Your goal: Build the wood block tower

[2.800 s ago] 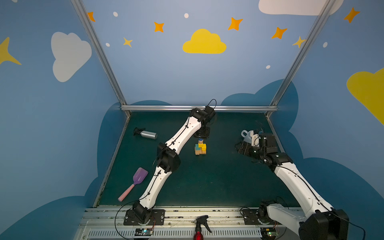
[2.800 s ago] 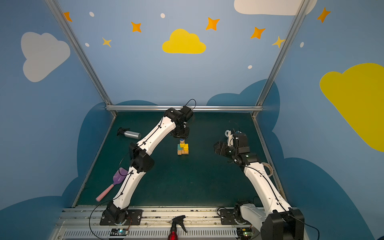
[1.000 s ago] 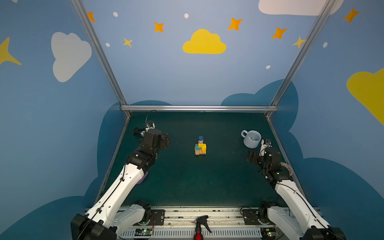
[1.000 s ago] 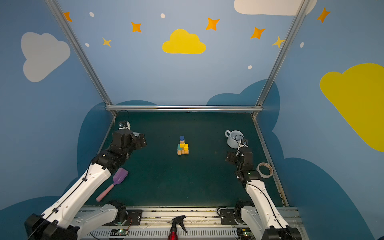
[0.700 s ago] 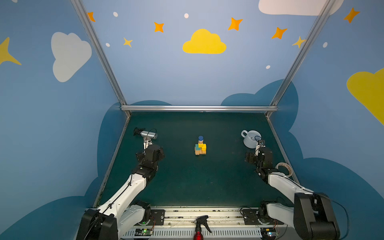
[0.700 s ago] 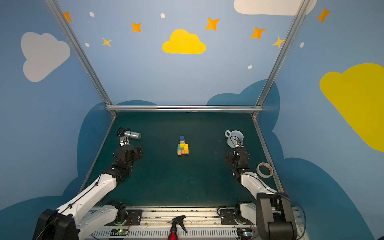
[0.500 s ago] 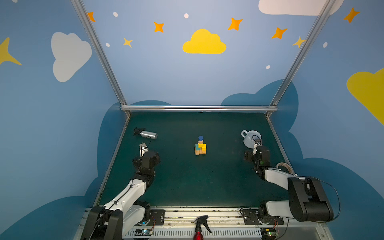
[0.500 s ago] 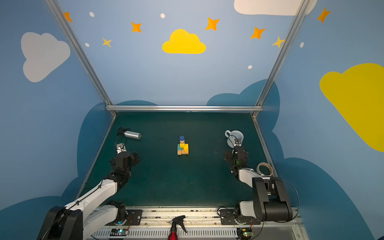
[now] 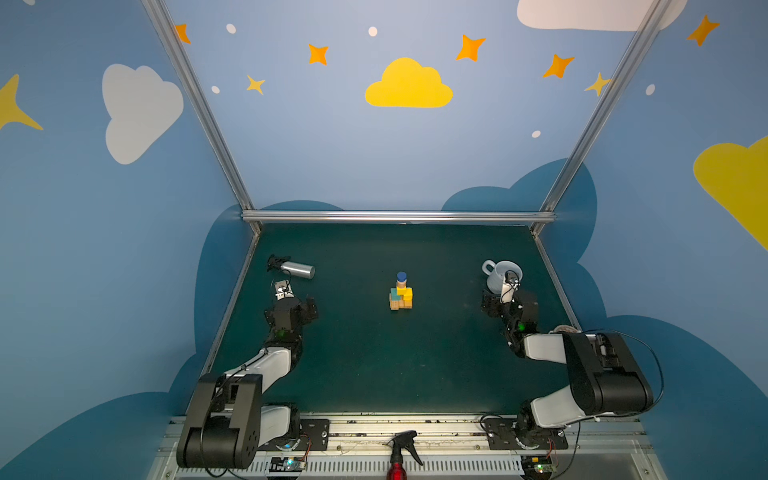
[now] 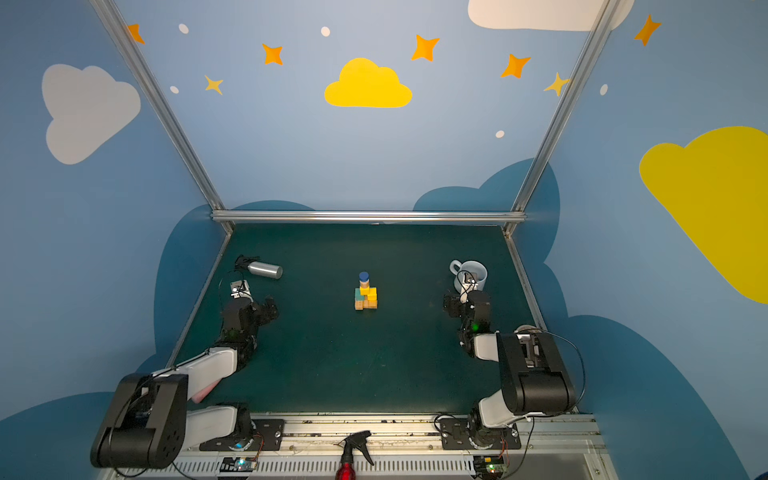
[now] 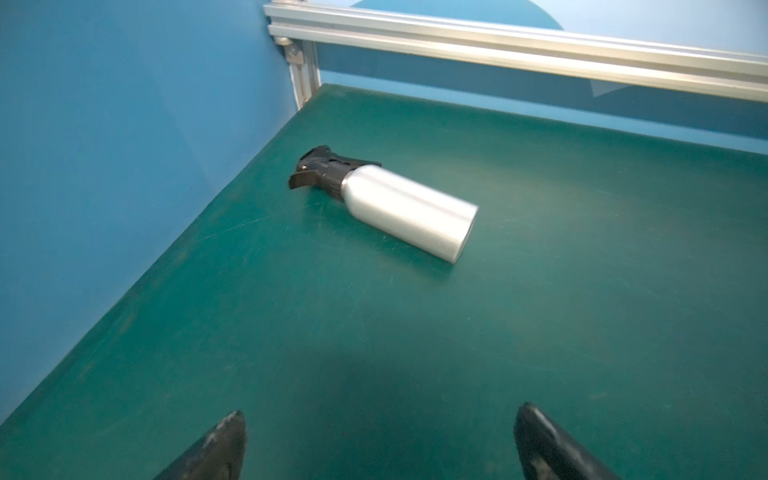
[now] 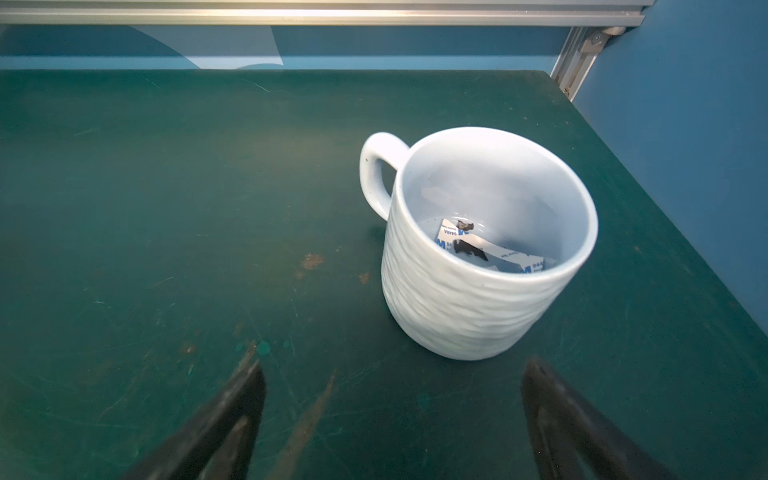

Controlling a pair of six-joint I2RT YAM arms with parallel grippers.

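In both top views, the tower of small wood blocks (image 9: 401, 293) stands in the middle of the dark green table mat (image 9: 374, 365). Tan planks (image 9: 400, 305) lie at the bottom, so the base is wide and steady. A teal cube (image 9: 395, 292) and yellow cubes (image 9: 406, 293) sit on the planks. Next comes a tan short cylinder (image 9: 401, 284), and a blue short cylinder (image 9: 401, 276) sits on the very top. I see no loose block on the mat, so I think the tower is done.

Both arms are folded low at their own sides. The left gripper (image 9: 301, 305) is near the left edge, close to a silver spray bottle (image 9: 297, 269). The right gripper (image 9: 494, 303) is near the right edge, just beside a pale grey mug (image 9: 494, 282). Both are well apart from the tower. I think that is so they cannot bump it.

In the left wrist view, the two black fingertips (image 11: 230, 432) are wide apart with only bare mat between them. The bottle lies on its side ahead, with its black nozzle toward the corner. The tower is not in this view.

In the right wrist view, the fingertips (image 12: 245, 399) are also wide apart and hold nothing. The mug stands upright ahead with a scrap of paper (image 12: 490, 253) inside. The tower does not show here either.
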